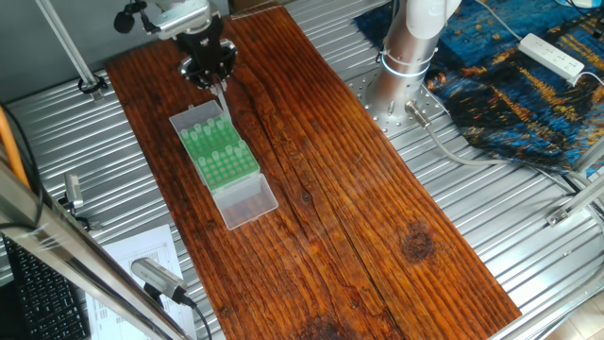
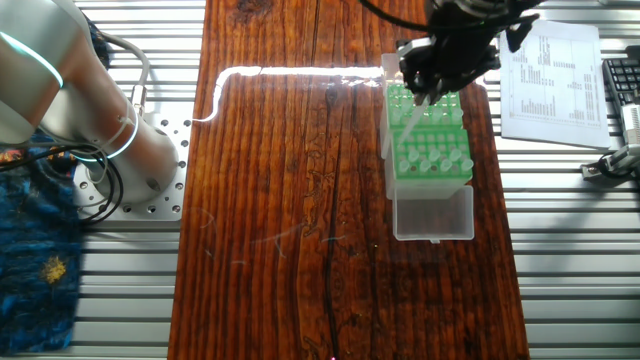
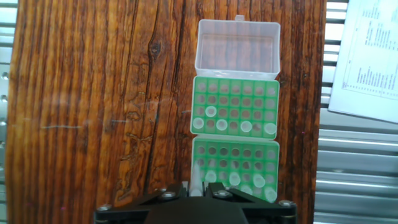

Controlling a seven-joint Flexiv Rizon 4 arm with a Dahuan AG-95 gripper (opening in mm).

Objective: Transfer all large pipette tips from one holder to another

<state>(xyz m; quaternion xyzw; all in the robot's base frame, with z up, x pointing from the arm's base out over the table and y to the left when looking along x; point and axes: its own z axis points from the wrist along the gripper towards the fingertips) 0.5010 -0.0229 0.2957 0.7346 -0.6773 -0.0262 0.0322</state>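
Hovering above the green rack on the wooden table, my claw is pinched on one whitish pipette tip. Other large pipette tips sit in holes of both green sections, and the clear lid lies open beyond them.

One fixed view: high, oblique, far, looking down the long dark-stained wooden board.
Other fixed view: overhead from the opposite side, closer.
Hand view: straight down, nearest.
Shared: green plastic rack with clear hinged lid, all three views.
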